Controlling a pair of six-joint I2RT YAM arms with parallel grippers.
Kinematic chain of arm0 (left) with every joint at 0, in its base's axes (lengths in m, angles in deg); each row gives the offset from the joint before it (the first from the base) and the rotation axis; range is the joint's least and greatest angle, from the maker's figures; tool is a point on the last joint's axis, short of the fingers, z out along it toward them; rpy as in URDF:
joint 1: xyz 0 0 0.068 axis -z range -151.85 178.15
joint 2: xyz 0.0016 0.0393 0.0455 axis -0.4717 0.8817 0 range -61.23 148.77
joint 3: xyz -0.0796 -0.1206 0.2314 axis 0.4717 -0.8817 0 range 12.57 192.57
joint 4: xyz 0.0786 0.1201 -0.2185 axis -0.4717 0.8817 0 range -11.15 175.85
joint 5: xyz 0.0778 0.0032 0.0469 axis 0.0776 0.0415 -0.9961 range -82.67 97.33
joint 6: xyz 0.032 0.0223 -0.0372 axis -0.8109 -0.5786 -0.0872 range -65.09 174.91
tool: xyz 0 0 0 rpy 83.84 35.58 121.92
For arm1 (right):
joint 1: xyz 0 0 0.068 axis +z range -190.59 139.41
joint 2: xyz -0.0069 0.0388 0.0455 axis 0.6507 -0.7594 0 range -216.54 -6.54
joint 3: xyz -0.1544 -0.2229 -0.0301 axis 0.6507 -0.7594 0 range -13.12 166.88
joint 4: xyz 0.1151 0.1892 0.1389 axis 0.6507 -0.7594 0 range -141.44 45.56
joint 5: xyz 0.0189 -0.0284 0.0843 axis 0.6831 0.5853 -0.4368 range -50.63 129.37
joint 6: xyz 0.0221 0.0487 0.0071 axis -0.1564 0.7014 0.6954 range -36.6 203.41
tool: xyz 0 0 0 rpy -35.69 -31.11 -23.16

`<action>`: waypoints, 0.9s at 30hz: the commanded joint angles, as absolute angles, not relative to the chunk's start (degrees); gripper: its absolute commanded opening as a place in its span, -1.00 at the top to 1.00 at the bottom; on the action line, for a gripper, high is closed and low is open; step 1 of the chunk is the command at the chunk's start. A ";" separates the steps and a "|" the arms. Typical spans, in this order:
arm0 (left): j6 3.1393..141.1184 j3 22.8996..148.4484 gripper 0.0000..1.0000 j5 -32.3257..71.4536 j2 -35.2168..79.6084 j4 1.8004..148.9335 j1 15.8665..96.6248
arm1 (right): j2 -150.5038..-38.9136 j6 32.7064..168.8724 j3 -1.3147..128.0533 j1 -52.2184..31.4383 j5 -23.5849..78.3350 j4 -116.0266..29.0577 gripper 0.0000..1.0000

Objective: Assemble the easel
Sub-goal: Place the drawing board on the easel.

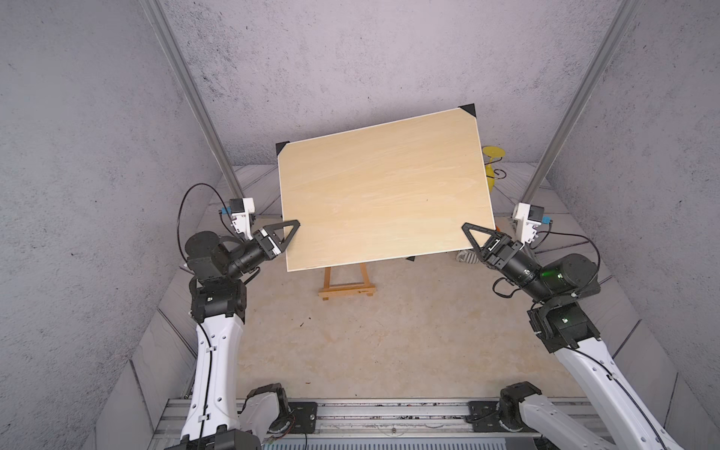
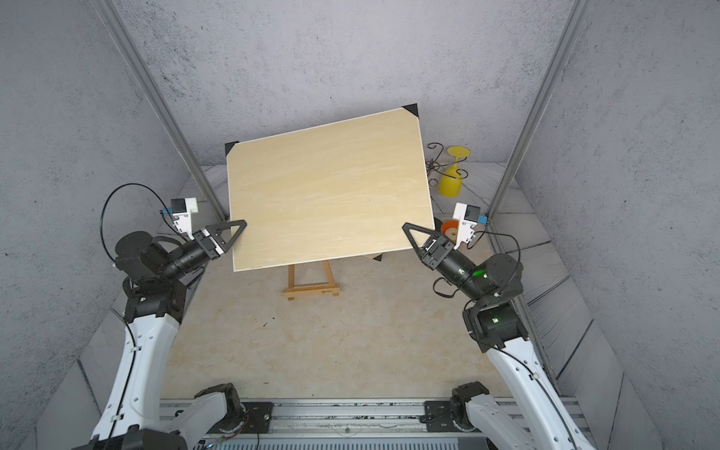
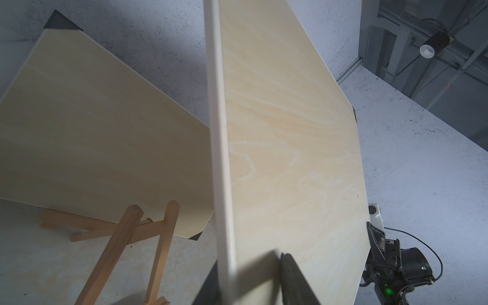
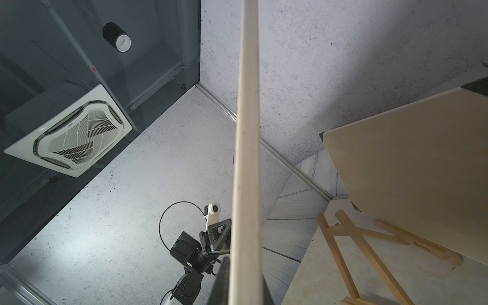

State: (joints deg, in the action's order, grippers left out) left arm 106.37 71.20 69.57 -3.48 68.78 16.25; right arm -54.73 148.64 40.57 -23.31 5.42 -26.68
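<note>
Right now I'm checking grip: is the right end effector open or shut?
Shut: the right end effector clamps the board near its corner.

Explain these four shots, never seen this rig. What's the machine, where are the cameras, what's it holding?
It is a two-armed robot at a table; each arm ends in a two-fingered gripper. Two pictures come from a paired camera overhead and look nearly alike. The other two come from cameras on the wrists, looking forward along the gripper. On the table stands a small wooden easel, with a yellow glass at the back. The right gripper is shut on one side edge of a pale wooden board, held up over the easel. The left gripper straddles the opposite edge; whether it is clamped is unclear. A second board with black corners sits behind, by the easel.
</note>
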 commanded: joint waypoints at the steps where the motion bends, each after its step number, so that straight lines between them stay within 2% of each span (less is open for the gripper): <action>1: 102.71 72.14 0.52 74.86 -6.47 60.57 17.11 | -55.22 138.60 39.48 -22.92 4.98 -25.28 0.84; 5: 106.97 72.02 0.53 76.28 -7.24 54.46 17.15 | -56.61 137.16 39.07 -22.96 6.65 -27.85 0.81; 7: 105.12 73.17 0.52 77.50 -7.99 57.03 17.16 | -57.47 139.54 37.05 -23.40 5.91 -22.81 0.99; 10: 105.90 73.89 0.51 78.69 -9.28 57.06 17.08 | -58.91 143.95 35.07 -23.77 4.55 -15.18 1.00; 16: 107.38 79.10 0.25 80.10 -8.67 58.96 17.09 | -58.55 154.35 34.81 -24.94 2.35 -3.12 1.00; 20: 112.04 81.48 0.16 80.17 -7.06 57.21 17.15 | -62.14 164.48 35.76 -26.25 1.24 8.21 1.00; 24: 115.95 82.75 0.08 80.11 -6.92 54.75 17.10 | -63.26 162.78 36.41 -26.57 0.44 7.05 1.00; 27: 115.66 84.81 0.05 80.67 -6.25 57.01 17.24 | -64.21 164.49 35.61 -27.59 -1.42 11.94 1.00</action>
